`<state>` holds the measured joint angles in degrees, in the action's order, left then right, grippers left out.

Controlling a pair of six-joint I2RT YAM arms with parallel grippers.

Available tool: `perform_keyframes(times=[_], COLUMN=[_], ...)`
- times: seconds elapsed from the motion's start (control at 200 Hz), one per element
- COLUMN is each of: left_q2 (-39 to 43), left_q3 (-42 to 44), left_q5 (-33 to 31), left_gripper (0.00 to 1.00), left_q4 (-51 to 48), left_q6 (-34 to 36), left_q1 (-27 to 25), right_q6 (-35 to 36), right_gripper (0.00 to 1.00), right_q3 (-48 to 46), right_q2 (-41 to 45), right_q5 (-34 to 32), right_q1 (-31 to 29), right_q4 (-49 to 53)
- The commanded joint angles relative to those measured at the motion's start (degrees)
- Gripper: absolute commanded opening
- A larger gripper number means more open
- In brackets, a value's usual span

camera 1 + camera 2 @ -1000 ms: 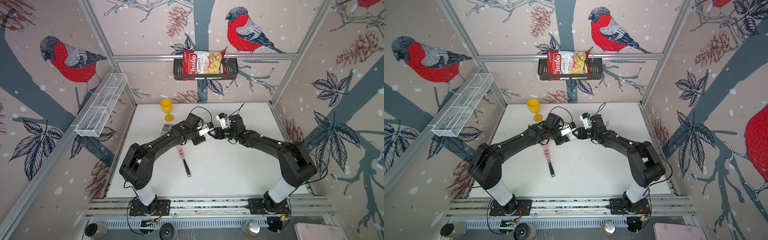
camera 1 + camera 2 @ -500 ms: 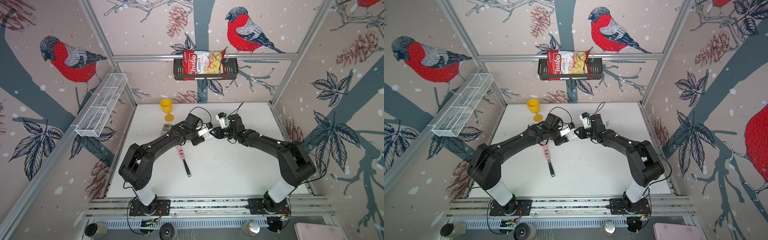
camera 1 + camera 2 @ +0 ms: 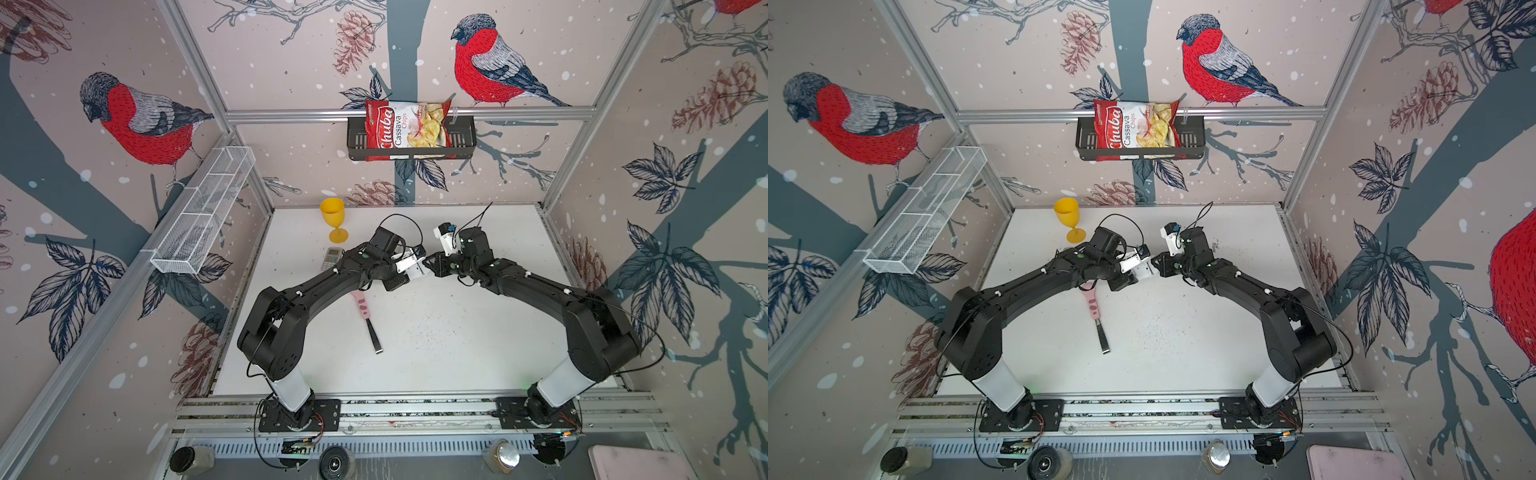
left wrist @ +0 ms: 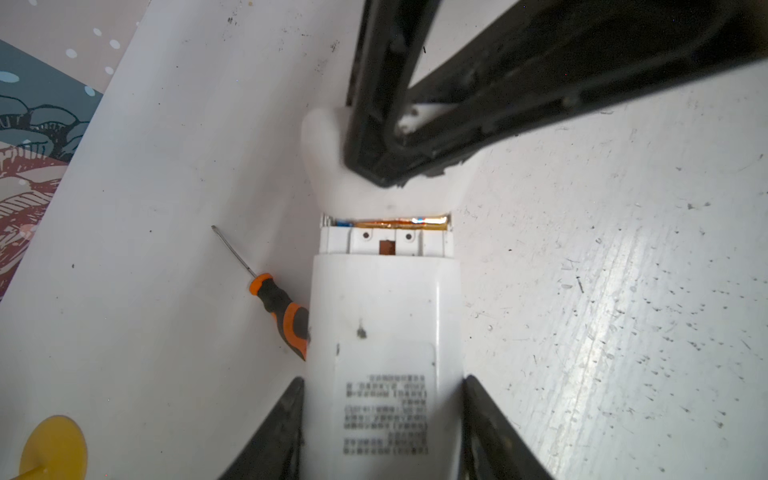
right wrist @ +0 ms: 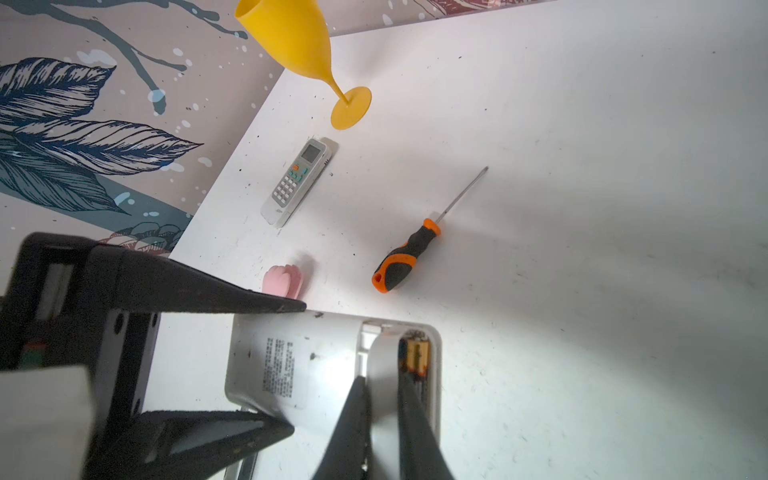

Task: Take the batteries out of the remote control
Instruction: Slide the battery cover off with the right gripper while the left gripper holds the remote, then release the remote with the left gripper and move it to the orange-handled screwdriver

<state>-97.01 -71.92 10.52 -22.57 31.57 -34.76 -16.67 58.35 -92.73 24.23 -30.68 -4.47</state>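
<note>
Holding the remote control (image 4: pixel 374 299), the left gripper (image 4: pixel 382 381) is clamping its sides. The right gripper (image 4: pixel 383 178), slightly open, is pinching the battery cover (image 4: pixel 324 158).

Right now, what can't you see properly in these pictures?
Batteries: left wrist view, only a golden sliver shows; the battery cover hides the rest, so no count.
White remote, its label: left wrist view, print blurred.
Right hand, its grip: both top views, too small to judge.
</note>
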Motion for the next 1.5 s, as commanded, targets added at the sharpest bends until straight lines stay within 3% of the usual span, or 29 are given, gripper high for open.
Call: perform_keyframes(times=[0.0,0.52,0.795,1.171,1.366,1.496], left_q2=[0.01,-3.97,-10.62,-15.54,-17.11,-17.51], left_q3=[0.19,-0.91,-5.91,-6.09,-5.78,-5.56], left_q5=[0.9,1.34,5.38,7.25,7.01,5.97], left_gripper=[0.29,0.29,0.29,0.29,0.35,0.49], left_q4=[3.06,2.32,-3.3,-1.92,-0.52,0.81], left_q6=[-0.16,-0.19,0.3,-0.29,-0.46,-0.51], left_q1=[-0.04,-0.04,-0.6,-0.74,-0.74,-0.66], right_q6=[0.23,-0.23,-1.52,-3.0,-3.01,-2.99], right_gripper=[0.14,0.18,0.2,0.2,0.2,0.2], right_q3=[-0.41,-4.88,-8.82,-13.71,-13.91,-13.8], right_q2=[1.03,3.0,3.8,4.86,4.3,3.82], right_q5=[-0.74,-0.24,1.93,3.02,3.19,3.33], right_q1=[0.22,4.1,8.45,11.72,11.81,11.83], right_q4=[0.1,-2.25,-5.65,-10.33,-11.0,-11.33])
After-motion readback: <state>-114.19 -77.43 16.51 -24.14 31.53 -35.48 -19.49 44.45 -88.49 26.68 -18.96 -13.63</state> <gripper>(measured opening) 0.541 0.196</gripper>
